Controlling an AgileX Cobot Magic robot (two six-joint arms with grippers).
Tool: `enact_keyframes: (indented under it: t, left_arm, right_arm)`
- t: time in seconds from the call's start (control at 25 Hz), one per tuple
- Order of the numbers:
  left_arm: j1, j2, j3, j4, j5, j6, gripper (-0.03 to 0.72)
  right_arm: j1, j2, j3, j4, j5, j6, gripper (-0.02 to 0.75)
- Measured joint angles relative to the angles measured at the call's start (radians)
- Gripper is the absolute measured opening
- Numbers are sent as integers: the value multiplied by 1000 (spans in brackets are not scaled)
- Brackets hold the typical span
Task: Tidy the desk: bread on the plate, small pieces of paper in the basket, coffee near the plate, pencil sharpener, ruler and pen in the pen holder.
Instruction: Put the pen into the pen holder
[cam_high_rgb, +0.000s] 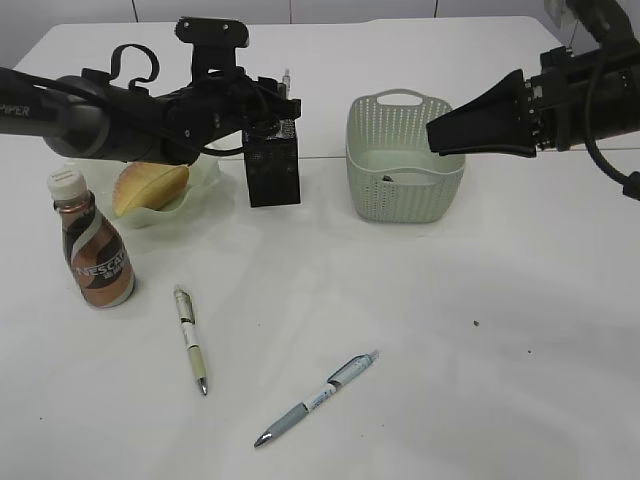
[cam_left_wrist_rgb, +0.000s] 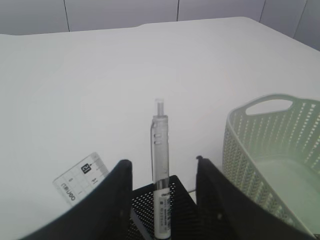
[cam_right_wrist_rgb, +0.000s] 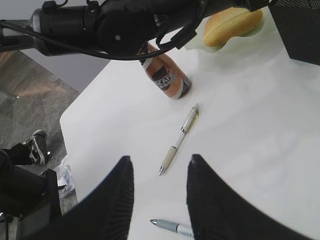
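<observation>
Only the left wrist view shows the left pincer (cam_left_wrist_rgb: 162, 200) parted around a pen (cam_left_wrist_rgb: 160, 165) upright in the pen holder (cam_left_wrist_rgb: 150, 210).

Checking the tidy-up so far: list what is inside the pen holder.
The pen holder holds an upright clear-barrelled pen and the ruler, whose end leans out. The open left gripper straddles the pen. The mesh walls and gripper hide the bottom, so a sharpener cannot be confirmed.

We count three pens: one (cam_left_wrist_rgb: 160, 165) standing in the pen holder (cam_high_rgb: 272, 165) and two lying on the desk (cam_high_rgb: 480, 390), a cream one (cam_high_rgb: 190, 338) and a grey-blue one (cam_high_rgb: 315, 398). We see one ruler (cam_left_wrist_rgb: 80, 184), one basket (cam_high_rgb: 404, 160), one plate (cam_high_rgb: 205, 180), one bun (cam_high_rgb: 150, 187) and one coffee bottle (cam_high_rgb: 92, 248).
</observation>
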Motion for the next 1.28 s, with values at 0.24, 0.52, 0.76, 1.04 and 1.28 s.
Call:
enact_keyframes:
  t: [0.24,0.52,0.76,1.04,1.28]
  left_arm:
    - [0,0,0,0,4,0,319]
    - [0,-74,0,-1,118,0,317]
    - [0,-189,0,-21,353,0,317]
    - [0,-318,0,-26,650,0,317]
    - [-18,-422,0,4,862,0,317]
  right_arm:
    - [0,0,0,0,0,0,265]
    - [0,0,0,0,0,0,265]
    - [0,0,0,0,0,0,265]
    - [0,0,0,0,0,15,265]
    - [0,0,0,0,0,28,265]
